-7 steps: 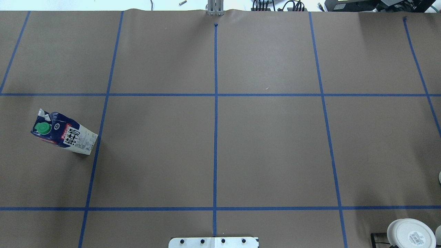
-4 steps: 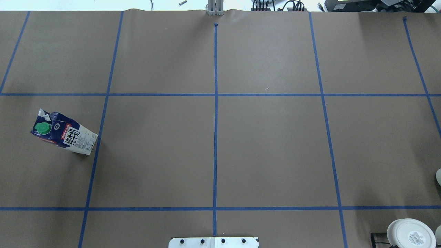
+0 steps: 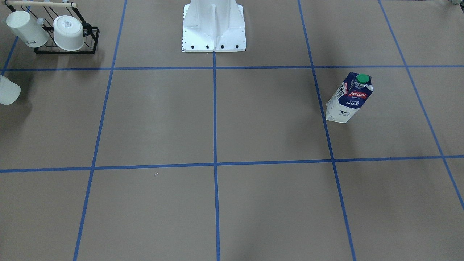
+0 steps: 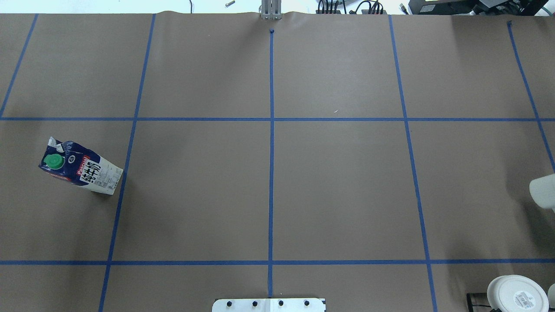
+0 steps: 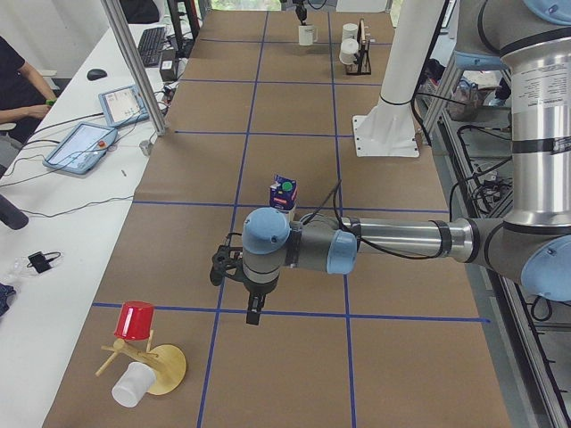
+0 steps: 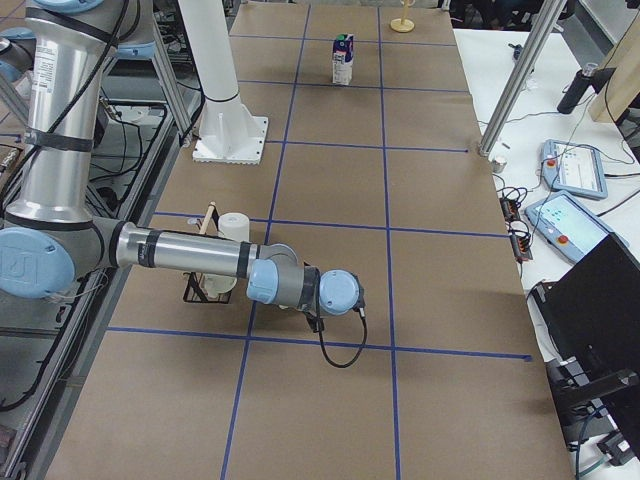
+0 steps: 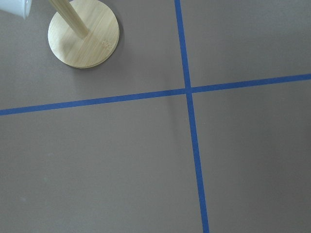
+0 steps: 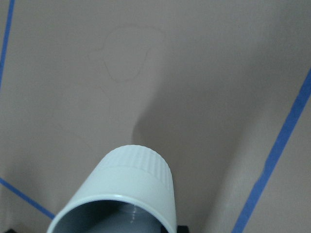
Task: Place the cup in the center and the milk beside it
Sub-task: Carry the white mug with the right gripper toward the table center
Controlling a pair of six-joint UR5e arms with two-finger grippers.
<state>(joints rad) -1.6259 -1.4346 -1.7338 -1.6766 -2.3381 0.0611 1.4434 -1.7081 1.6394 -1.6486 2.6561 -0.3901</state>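
Currently the cup (image 8: 133, 182) is at the right end of the brown-papered desk (image 4: 338, 186), close to the right edge. Its long axis runs near upright: mouth toward the right wrist camera, base toward the paper; whether the base touches the paper cannot be told. One counted: white, round-walled, grey inside, fine ribbing around the base end. The right gripper (image 5: 302, 14) is closed on it and holds it.

The milk (image 4: 80, 167), one carton, stands upright near the left end, long axis vertical, gable top with a round green cap (image 4: 54, 161), "MILK" face toward the operators' edge. The center (image 4: 272, 119), a crossing of two blue tape lines, lies well apart from both. The left gripper (image 5: 254, 310) hangs fingers-down beyond the carton toward the left edge; its state cannot be told.

At the robot-side right corner a black wire rack (image 3: 65, 52) holds two white mugs (image 3: 69, 33). Near the left edge a round-footed wooden stand (image 7: 83, 33) carries one red cup (image 5: 136, 319) and one hanging white cup (image 5: 132, 385).
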